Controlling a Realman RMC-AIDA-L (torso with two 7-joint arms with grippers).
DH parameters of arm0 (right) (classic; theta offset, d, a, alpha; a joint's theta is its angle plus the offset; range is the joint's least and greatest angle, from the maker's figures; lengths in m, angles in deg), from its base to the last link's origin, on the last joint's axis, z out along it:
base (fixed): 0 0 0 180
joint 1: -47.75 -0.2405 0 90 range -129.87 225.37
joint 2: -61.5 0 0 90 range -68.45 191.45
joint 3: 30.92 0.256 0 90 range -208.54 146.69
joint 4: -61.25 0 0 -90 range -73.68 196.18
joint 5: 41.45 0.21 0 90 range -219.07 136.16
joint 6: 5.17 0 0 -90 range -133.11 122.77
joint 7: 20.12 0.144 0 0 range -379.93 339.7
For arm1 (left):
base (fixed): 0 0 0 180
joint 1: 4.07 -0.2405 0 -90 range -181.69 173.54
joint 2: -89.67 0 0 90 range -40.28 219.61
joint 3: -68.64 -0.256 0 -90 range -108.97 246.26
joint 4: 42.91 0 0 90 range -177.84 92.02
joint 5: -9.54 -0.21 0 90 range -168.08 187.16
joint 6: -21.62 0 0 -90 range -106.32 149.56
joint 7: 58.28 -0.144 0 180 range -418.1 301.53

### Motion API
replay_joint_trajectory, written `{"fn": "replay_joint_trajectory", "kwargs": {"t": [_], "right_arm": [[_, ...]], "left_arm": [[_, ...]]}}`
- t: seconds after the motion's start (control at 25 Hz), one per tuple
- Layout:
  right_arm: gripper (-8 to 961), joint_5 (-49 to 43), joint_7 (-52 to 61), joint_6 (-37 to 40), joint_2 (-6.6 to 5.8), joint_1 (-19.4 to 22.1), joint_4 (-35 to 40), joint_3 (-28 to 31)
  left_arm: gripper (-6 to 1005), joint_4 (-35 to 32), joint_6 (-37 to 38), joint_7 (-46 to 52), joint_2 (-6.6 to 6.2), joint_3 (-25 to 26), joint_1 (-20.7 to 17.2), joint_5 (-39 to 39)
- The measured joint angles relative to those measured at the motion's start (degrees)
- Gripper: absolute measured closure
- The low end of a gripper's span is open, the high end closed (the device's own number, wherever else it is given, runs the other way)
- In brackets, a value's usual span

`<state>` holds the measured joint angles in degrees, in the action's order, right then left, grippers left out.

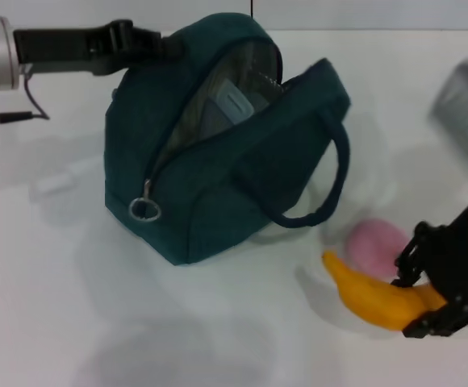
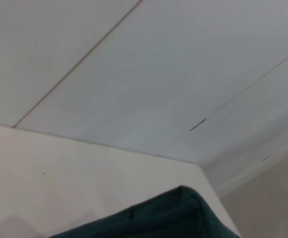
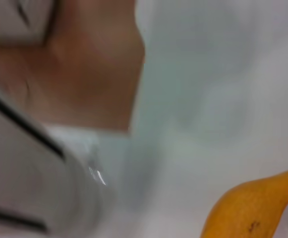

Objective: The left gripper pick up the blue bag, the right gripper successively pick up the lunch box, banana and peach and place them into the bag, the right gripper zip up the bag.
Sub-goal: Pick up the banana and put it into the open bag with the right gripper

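Holding the blue bag point(image 1: 218, 153) propped open by its top edge, lunch box point(image 1: 232, 103) inside, left gripper point(image 1: 163, 44) clamps fabric; right gripper point(image 1: 428, 294), beside the bag, grips the banana point(image 1: 371, 294) near the peach point(image 1: 375, 244)

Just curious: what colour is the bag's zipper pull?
Silver metal, a ring on the blue bag; head view shows it best.

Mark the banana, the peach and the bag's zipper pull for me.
banana point(image 1: 371, 297), head view, middle of its yellow body.
peach point(image 1: 373, 243), head view, its pink top.
zipper pull point(image 1: 144, 209), head view, the metal ring at the bag's near end.
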<state>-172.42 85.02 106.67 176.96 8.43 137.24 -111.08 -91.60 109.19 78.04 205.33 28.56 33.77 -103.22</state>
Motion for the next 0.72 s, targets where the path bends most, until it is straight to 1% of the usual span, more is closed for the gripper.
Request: {"fn": "replay_joint_trajectory", "kwargs": {"t": [0.08,0.16,0.2,0.24,0.28,0.32,0.4,0.44,0.52,0.6,0.72], "right_arm": [[509,2.57,-1.95,3.95,-0.1,-0.56,-2.5,7.0],[509,5.42,-4.66,8.41,-0.3,-1.29,-6.37,15.28],[509,6.78,-5.8,9.93,-0.56,-1.51,-8.11,18.74],[509,8.4,-6.8,10.64,-1.01,-1.53,-9.75,20.93],[509,11.25,-8.05,11.09,-1.84,-1.42,-11.76,22.83],[509,13.66,-8.74,11.1,-2.56,-1.17,-13.41,23.39],[509,21.46,-11.25,11.11,-4.73,-0.51,-18.12,24.04],[509,24.6,-12.5,11.09,-5.44,-0.17,-19.81,24.09],[509,29.98,-15.24,11.06,-6.43,0.57,-22.6,24.86],[509,31.41,-16.41,11.05,-6.45,0.82,-22.99,25.84],[509,32.12,-18.37,11.07,-5.74,1.02,-23.12,27.26]], "left_arm": [[914,0.0,0.06,0.0,0.06,-0.12,-0.03,2.23],[914,0.0,0.09,0.0,0.11,-0.26,-0.09,3.72],[914,-0.01,0.11,0.0,0.19,-0.27,-0.09,4.19],[914,-0.01,0.12,0.0,0.28,-0.22,-0.13,4.4],[914,-0.01,0.12,0.0,0.36,-0.18,-0.16,4.53],[914,0.0,0.12,0.0,0.45,-0.11,-0.2,4.56],[914,0.04,0.01,-0.31,0.65,-0.04,-0.25,4.58],[914,0.04,-0.04,-0.54,0.73,-0.04,-0.27,4.59],[914,0.06,-0.11,-1.19,0.85,-0.09,-0.25,4.59],[914,-0.06,-0.15,-1.93,0.8,-0.14,-0.19,4.55],[913,-0.38,-0.18,-5.4,0.45,0.13,-0.24,4.61]]}}
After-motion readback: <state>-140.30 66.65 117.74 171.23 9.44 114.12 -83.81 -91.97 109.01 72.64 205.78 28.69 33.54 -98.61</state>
